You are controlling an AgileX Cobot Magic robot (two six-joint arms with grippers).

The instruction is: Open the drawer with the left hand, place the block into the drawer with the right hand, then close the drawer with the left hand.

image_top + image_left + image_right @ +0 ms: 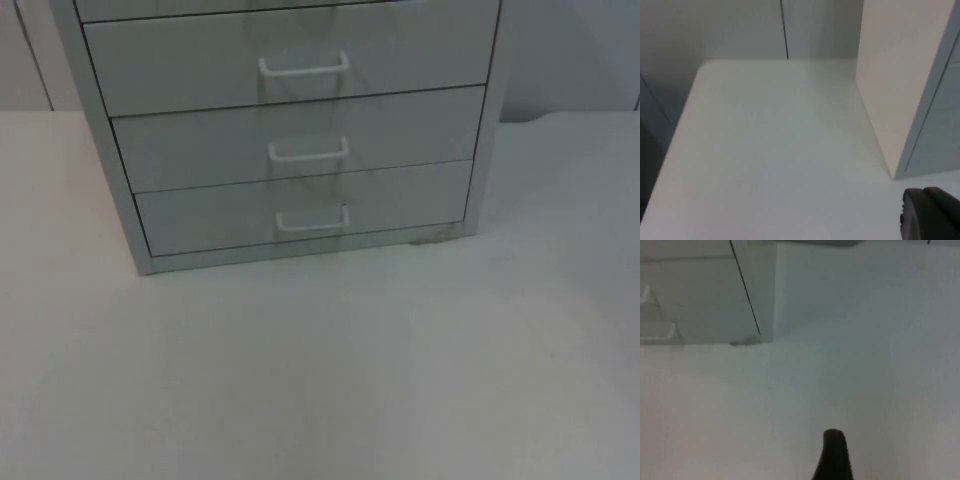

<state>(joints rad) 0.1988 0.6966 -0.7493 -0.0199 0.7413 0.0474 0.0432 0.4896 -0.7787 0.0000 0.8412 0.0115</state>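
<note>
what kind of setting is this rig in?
Probably a lab or office-style test bench. A grey drawer cabinet with white handles, all drawers shut, stands on a plain white table top against a grey partition wall. No household clutter.

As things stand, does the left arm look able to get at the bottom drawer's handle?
Probably yes. The bottom drawer's handle faces bare table with nothing before it, though the left gripper's fingertip is still high over the table.
</note>
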